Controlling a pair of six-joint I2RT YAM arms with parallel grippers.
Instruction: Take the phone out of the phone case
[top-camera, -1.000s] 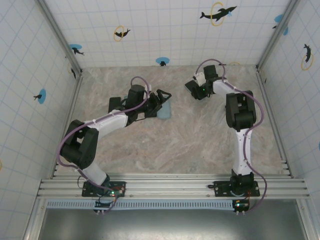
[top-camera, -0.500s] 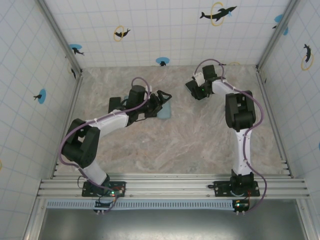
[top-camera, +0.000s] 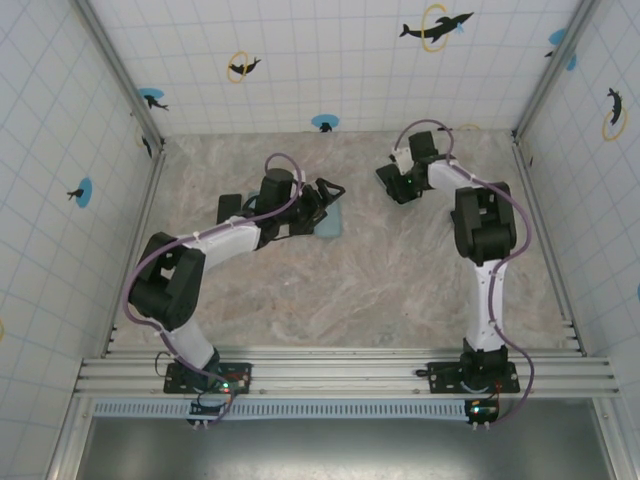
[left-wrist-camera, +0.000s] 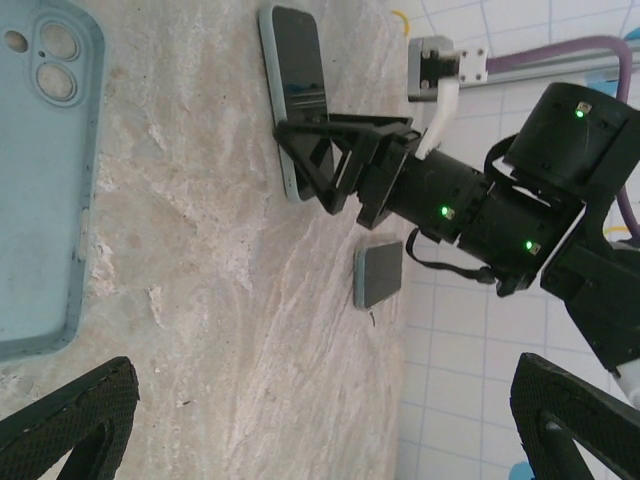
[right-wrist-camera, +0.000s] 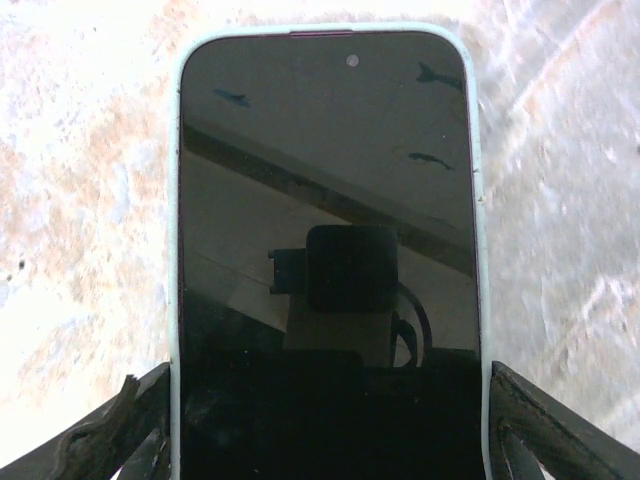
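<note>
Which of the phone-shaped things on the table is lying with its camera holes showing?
The light blue case, lying inside up with its camera holes showing. The phone lies with its dark screen up instead.

left arm (top-camera: 215, 240) bends inward with jaws spread wide; right arm (top-camera: 478, 225) reaches forward, wrist down, jaws parted.

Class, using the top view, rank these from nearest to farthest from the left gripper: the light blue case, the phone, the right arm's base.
1. The light blue case, right at the left gripper, mid-table.
2. The phone, further right and back, at the right gripper.
3. The right arm's base, at the near edge, right side.
</note>
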